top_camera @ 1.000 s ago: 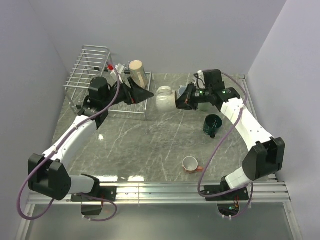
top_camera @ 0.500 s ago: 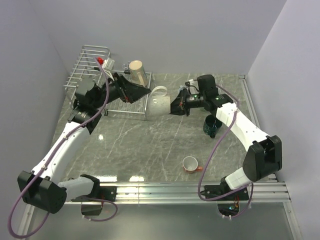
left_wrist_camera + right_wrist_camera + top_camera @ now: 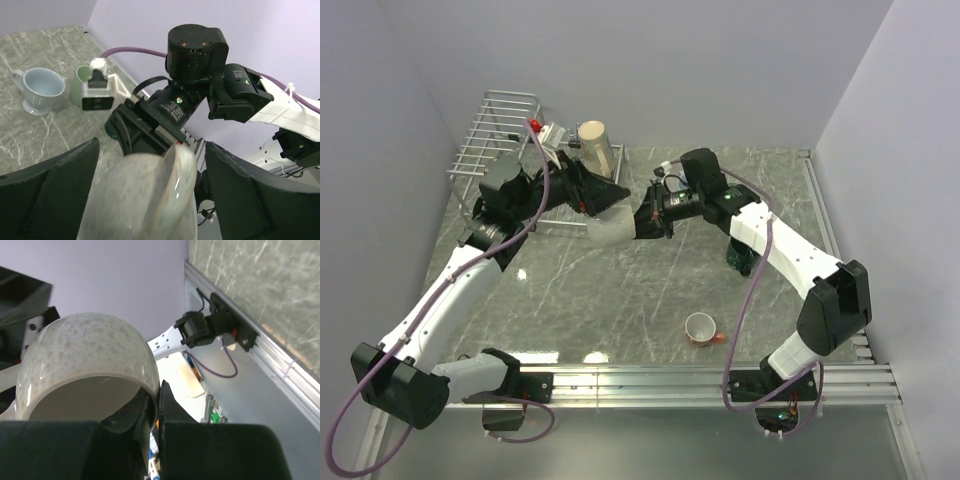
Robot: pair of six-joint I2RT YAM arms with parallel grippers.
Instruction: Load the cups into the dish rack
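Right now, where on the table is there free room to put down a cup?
Free: the bare table between the left arm and the orange-red cup; the dish rack's far left grid looks bare. Crowded: by the rack's right end, where the left gripper and right gripper meet around the cream-white cup.
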